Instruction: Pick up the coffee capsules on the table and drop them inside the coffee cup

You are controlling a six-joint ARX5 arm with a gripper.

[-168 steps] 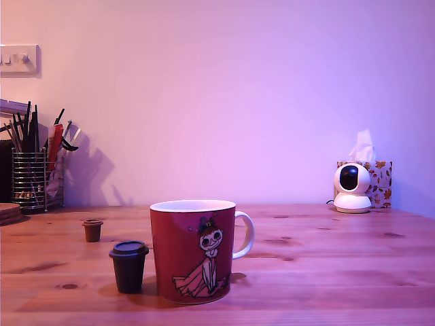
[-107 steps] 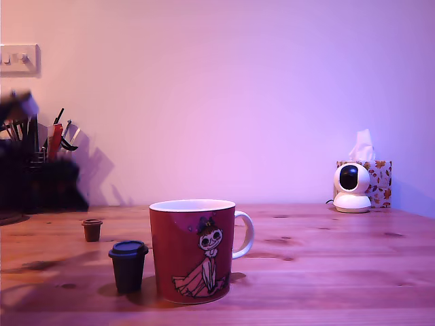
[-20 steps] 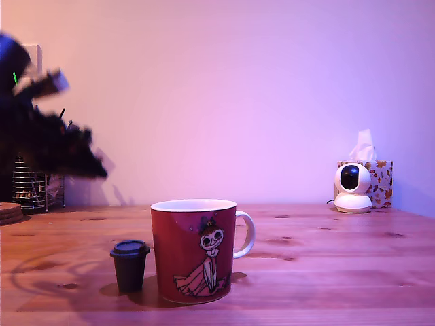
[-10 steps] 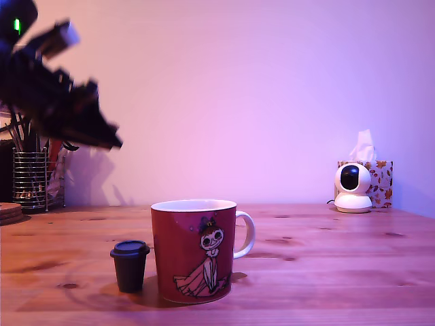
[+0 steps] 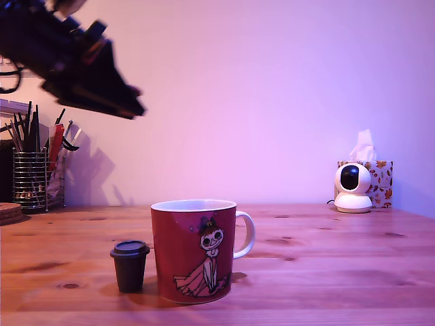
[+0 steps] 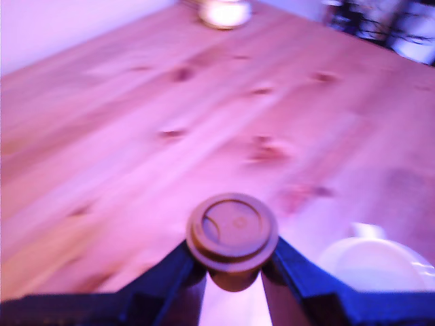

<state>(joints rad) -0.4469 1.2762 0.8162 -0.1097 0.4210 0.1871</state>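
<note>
One coffee capsule (image 6: 232, 233) is gripped between the two dark fingers (image 6: 170, 275) of the gripper (image 6: 232, 272) in the wrist view, pinched just below its rim, upright with its wide top facing the camera. In the exterior view the gripper (image 5: 126, 102) is seen high above the counter (image 5: 326, 258), towards that view's upper left, and the held capsule cannot be made out there against the dark arm.

The red coffee cup (image 5: 194, 250) stands on the counter with its white opening upward. From the gripper in the exterior view it lies at about five o'clock: down and towards that view's right. In the wrist view the cup's pale rim (image 6: 377, 265) appears just beside the finger tip, not yet beneath the capsule.

The coming move is judged to turn on that offset: the capsule would have to be carried sideways until it is over the opening before being released.

A second, dark coffee capsule (image 5: 129, 266) stands upright on the counter at the cup's nine o'clock in the exterior view, just beside it; whether they touch cannot be told.
</note>
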